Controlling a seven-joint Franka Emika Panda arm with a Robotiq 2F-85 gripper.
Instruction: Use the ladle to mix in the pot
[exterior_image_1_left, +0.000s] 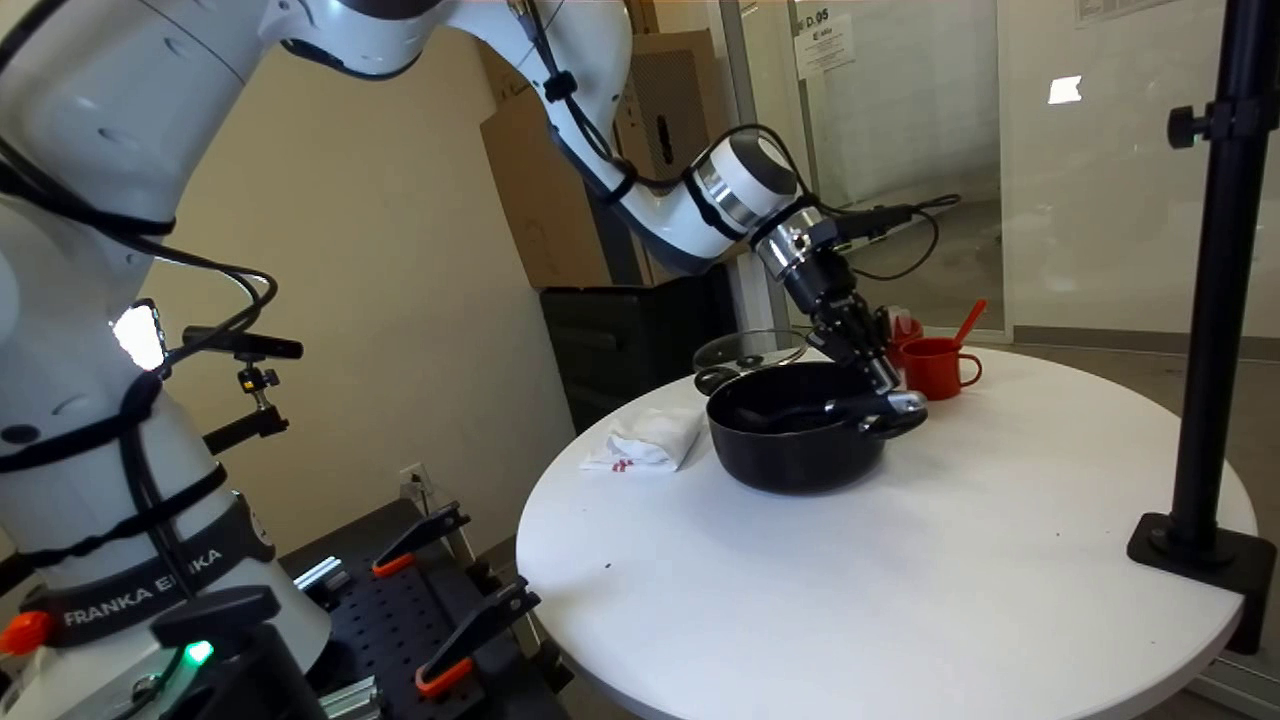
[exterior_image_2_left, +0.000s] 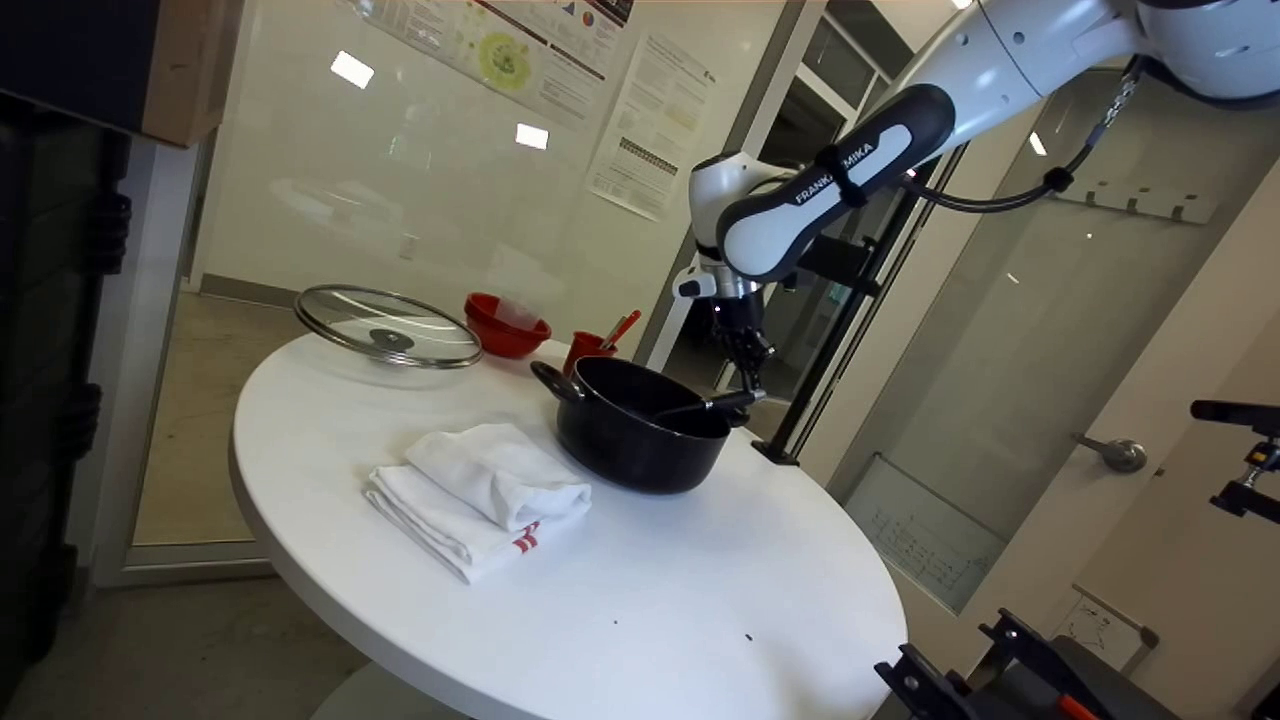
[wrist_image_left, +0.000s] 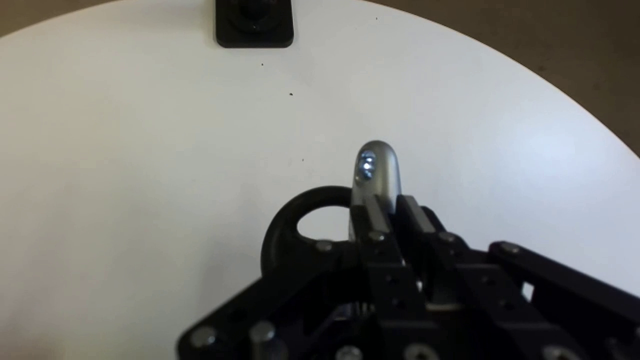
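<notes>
Right of centre in an exterior view, above the rim of the pot (exterior_image_1_left: 790, 457), the gripper (wrist_image_left: 392, 205) is nearly shut, as best I can judge, just over the handle of the ladle (exterior_image_2_left: 715, 404), just short of its silver end (wrist_image_left: 378, 175). How squarely the fingers (wrist_image_left: 381, 255) will meet it I can't tell, since they hide the spot. The ladle slopes across the rim, its scoop lost in the pot's dark inside, its silver end out over the side handle (exterior_image_1_left: 893, 427).

I'd take this as the approach to the grip that comes before stirring. Once held so near the tip, the ladle will probably want to twist, so I'd lift gently, tip the handle steeper, then go round in small, slow circles, not leaning on the wall, or the pot may slide.

That side handle would be the likeliest snag. In an exterior view the red mug (exterior_image_1_left: 932, 372) shows just right of the gripper, so I'd not swing that way. The glass lid (exterior_image_2_left: 390, 320) is at upper left, the folded cloth (exterior_image_2_left: 480, 500) lower left of the pot. Most room looks to be straight up, or over the white table (exterior_image_1_left: 900, 600) toward the bottom of the frame; the black post (exterior_image_1_left: 1200, 300) bounds the far right.
</notes>
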